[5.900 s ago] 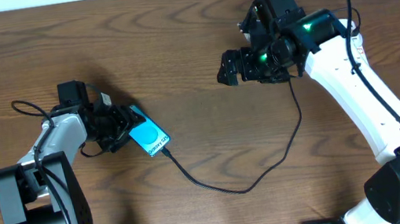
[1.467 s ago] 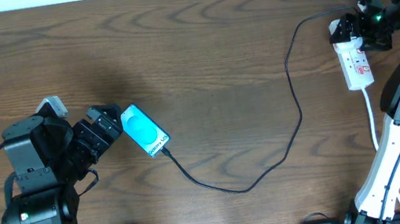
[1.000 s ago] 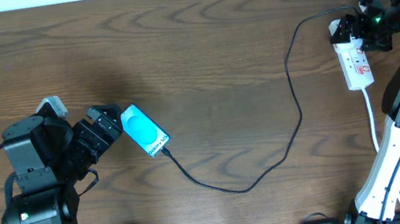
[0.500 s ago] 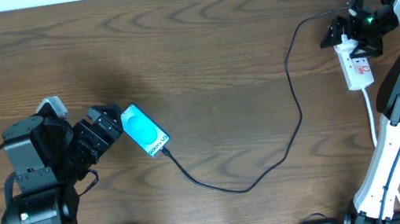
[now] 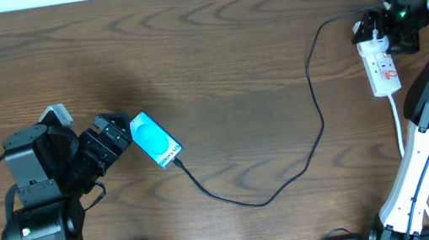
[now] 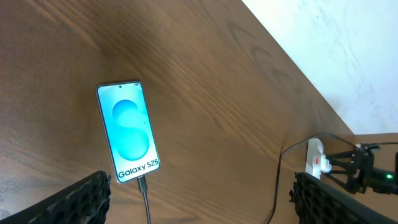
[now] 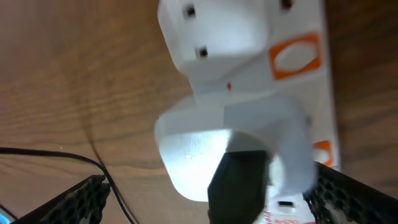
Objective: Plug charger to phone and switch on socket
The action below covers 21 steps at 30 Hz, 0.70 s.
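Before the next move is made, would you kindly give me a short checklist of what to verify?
1. Charger tip seated in the phone bottom edge: ok.
2. Phone lying flat, screen up: ok.
3. Left gripper open, beside the phone and apart from it: ok.
4. Right gripper open, over the far end of the socket: ok.
5. Charger lying slack in a loose curve on the table, not taut: ok.
6. Socket switched on: cannot tell.
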Each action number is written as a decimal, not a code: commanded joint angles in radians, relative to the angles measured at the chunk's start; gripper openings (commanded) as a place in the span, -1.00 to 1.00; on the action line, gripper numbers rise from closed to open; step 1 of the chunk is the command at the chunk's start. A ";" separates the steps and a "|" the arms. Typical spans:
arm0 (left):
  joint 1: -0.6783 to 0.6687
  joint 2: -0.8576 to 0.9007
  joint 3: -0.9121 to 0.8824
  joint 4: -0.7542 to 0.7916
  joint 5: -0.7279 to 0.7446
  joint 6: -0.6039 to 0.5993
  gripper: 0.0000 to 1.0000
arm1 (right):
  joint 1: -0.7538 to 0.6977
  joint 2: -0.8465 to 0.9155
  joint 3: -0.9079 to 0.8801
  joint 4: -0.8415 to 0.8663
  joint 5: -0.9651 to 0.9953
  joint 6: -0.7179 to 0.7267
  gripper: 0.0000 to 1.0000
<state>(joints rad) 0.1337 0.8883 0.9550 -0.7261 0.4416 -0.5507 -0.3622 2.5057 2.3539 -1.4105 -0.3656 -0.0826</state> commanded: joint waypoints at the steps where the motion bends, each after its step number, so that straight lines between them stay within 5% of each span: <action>1: 0.000 -0.001 0.003 0.000 -0.010 -0.005 0.88 | 0.000 0.002 0.046 -0.002 -0.007 0.015 0.99; 21: 0.000 -0.001 0.003 -0.003 -0.009 -0.005 0.87 | 0.023 0.002 0.018 -0.006 -0.018 0.018 0.99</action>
<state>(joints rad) 0.1337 0.8883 0.9550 -0.7273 0.4416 -0.5507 -0.3595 2.5057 2.3791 -1.4197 -0.3645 -0.0761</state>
